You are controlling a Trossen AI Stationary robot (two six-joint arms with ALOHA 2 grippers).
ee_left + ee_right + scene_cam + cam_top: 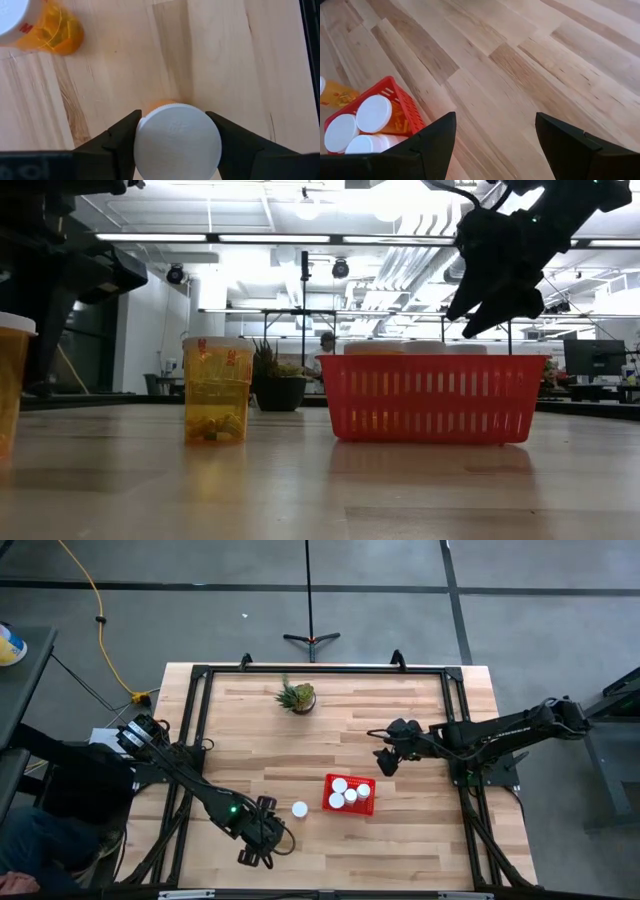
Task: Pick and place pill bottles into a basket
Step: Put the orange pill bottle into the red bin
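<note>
1. The left gripper (pixel 177 145) is down near the table's front edge, left of centre, with its two dark fingers (pixel 117 137) set on either side of a pill bottle's white cap (pixel 177 141). They look pressed against it, though I can't quite be sure the grip is firm.
2. A second pill bottle (pixel 299 809) stands upright on the wooden table (pixel 400 720), just left of the red basket (pixel 365 806) and apart from it (amber body, white cap, seen clearly from table height).
3. The basket sits right of centre with four white-capped bottles (pixel 340 786) inside.
4. The right gripper (pixel 495 137) hangs above the table beyond the basket, jaws spread wide and holding nothing.
5. A small green potted plant (pixel 297 697) stands near the far edge.
</note>
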